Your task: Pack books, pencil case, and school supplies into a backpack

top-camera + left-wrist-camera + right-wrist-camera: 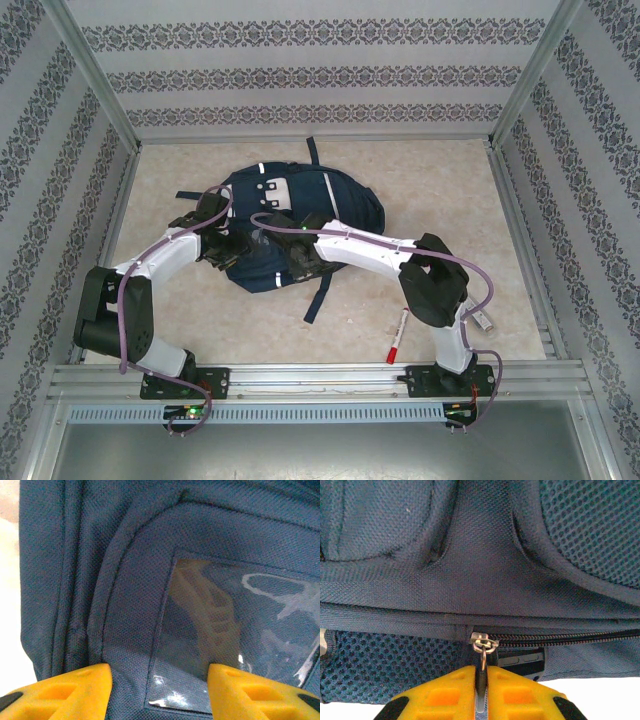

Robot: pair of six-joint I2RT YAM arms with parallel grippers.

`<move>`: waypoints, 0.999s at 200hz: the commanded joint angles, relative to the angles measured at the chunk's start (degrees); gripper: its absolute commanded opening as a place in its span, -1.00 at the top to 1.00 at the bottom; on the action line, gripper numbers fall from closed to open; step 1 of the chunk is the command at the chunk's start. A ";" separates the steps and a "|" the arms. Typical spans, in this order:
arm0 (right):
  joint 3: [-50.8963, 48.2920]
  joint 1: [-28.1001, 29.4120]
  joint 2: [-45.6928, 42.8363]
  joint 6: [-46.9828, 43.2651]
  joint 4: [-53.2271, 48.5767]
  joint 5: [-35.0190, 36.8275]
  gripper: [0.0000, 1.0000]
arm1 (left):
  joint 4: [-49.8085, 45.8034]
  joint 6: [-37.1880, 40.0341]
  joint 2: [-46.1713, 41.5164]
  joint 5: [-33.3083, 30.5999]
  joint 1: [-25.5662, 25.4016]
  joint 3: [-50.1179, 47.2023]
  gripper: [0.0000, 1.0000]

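Pale mottled table (450,190) inside patterned walls (300,70) (metal rail (320,375) in front).

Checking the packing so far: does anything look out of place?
The marker lies loose on the table near the right arm's base, outside the backpack, while the right tool pinches the zipper pull. Nothing looks spilled or damaged.

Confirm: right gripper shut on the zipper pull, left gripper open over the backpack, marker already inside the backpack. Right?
No. The marker isn't inside the backpack; the top external view shows it lying on the table near the right arm's base. The rest holds: right gripper shut on the zipper pull, left gripper open over the backpack.
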 commanded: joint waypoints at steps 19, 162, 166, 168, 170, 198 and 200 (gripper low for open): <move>-0.14 0.32 0.74 -0.64 -1.76 -2.73 0.77 | -3.92 2.03 1.76 -0.97 0.95 -0.28 -0.09; -15.92 -19.31 -11.07 -8.89 1.99 -0.36 1.00 | -5.95 9.22 5.62 -8.84 3.39 1.57 -0.09; -16.23 -20.02 -11.12 -9.42 2.34 -0.66 1.00 | -6.13 9.81 6.01 -8.77 3.66 2.16 -0.09; -16.40 -20.30 -11.15 -9.67 2.56 -0.82 1.00 | -6.17 10.14 6.19 -8.75 3.81 2.56 -0.09; -16.47 -20.63 -11.16 -9.93 2.74 -0.97 1.00 | -6.32 10.49 6.41 -8.74 3.98 2.88 -0.09; -17.42 -22.10 -11.84 -13.58 3.61 -6.32 1.00 | -7.51 15.60 11.87 -8.67 6.27 9.59 -0.09; -17.23 -22.05 -11.92 -13.81 3.27 -7.27 1.00 | -7.46 15.96 12.40 -8.37 6.42 10.11 -0.09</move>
